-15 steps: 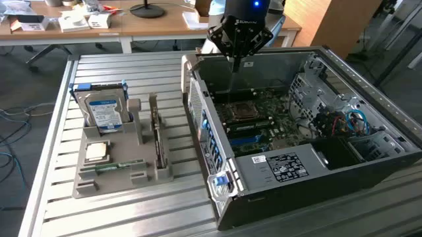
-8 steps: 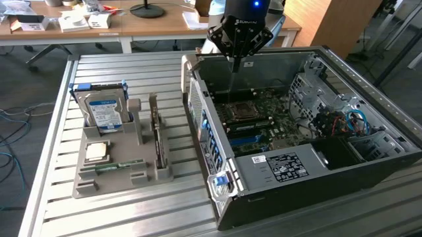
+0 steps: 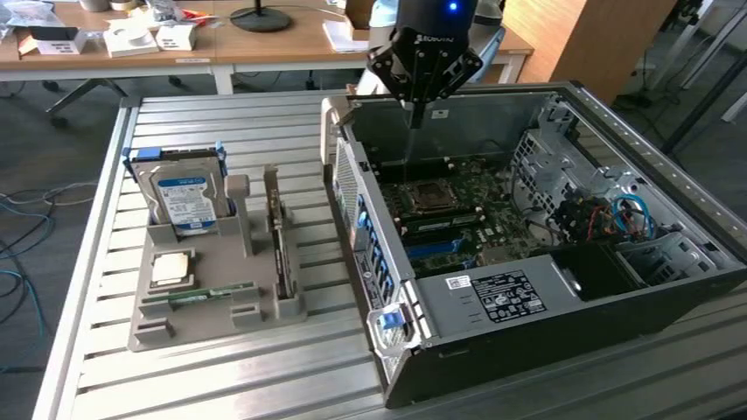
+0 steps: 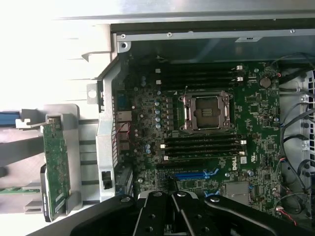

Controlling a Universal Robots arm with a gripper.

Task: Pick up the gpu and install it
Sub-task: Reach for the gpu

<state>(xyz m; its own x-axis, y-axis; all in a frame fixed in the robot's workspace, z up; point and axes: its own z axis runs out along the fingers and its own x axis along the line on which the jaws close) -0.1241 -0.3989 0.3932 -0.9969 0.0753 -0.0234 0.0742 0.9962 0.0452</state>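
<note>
- The gripper [image 3: 411, 121] is hanging over the far part of the open computer case [image 3: 561, 328]. Its fingers are pressing together and are holding nothing.
- The gpu [image 3: 276, 229] is standing on its long edge in a slot of the grey holder [image 3: 164, 325]. It is sitting along the holder's edge nearest to the case, well apart from the gripper.
- The holder is lying on the slatted metal table [image 3: 233, 114], beside the case.
- The hard drive [image 3: 187, 197] is standing at the holder's far corner.
- Inside the case, the motherboard [image 3: 491, 229] with its CPU socket [image 3: 426, 197] is lying under the gripper.
</note>
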